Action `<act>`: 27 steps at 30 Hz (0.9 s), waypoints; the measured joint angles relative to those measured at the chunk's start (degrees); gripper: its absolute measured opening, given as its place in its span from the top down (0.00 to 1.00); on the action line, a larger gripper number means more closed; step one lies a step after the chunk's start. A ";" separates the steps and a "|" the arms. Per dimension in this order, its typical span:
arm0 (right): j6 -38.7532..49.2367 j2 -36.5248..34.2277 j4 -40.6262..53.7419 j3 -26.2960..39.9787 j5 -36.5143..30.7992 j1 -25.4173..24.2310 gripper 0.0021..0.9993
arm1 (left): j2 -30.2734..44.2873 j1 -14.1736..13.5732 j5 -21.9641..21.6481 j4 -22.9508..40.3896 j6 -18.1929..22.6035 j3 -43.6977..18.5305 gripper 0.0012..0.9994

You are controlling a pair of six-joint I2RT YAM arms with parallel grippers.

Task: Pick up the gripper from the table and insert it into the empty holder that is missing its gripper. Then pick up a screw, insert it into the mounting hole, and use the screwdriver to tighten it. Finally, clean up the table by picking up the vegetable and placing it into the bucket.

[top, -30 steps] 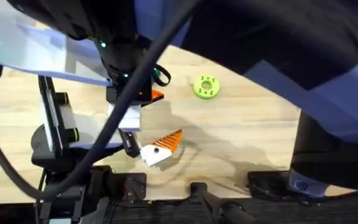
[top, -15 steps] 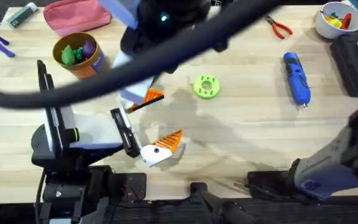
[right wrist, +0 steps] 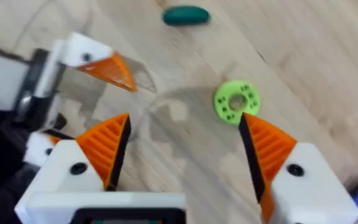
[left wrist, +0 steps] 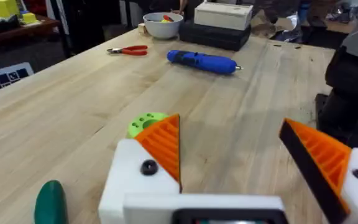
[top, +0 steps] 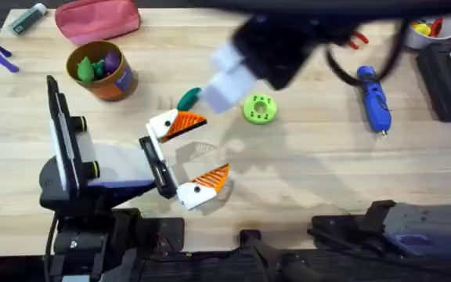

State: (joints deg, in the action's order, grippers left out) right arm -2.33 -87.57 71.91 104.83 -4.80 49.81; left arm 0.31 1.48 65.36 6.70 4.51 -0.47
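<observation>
Two end effectors spread wide: left end effector [top: 185, 159] low over the table [top: 304, 180], right end effector [right wrist: 182, 152] raised, blurred. Beyond, dark-green vegetable [top: 189, 99] lying on bare wood beside green disc [top: 259, 110]. Farther, bucket [top: 116, 81] holding small toy pieces; screwdriver [top: 373, 97] far right.

A: How many tools lay on the worktop?
B: Two: one blue screwdriver [top: 373, 98] at the far right and one pair of red-handled pliers [left wrist: 128, 50].
A: Containers?
B: One orange-brown bucket [top: 114, 81] at the far left, one white bowl [left wrist: 162, 25] at the far right, one pink pouch [top: 97, 20].
A: Green pieces?
B: One round disc with holes [top: 259, 109] and one dark-green vegetable [top: 189, 98].
</observation>
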 joint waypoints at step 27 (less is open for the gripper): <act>-11.76 14.40 -10.33 -36.76 -0.06 -54.07 0.01 | 0.00 0.00 -0.02 0.02 0.00 0.00 0.01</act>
State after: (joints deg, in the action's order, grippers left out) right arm -14.09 -73.17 61.57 68.07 -4.86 -4.27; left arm 0.31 1.48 65.34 6.72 4.51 -0.47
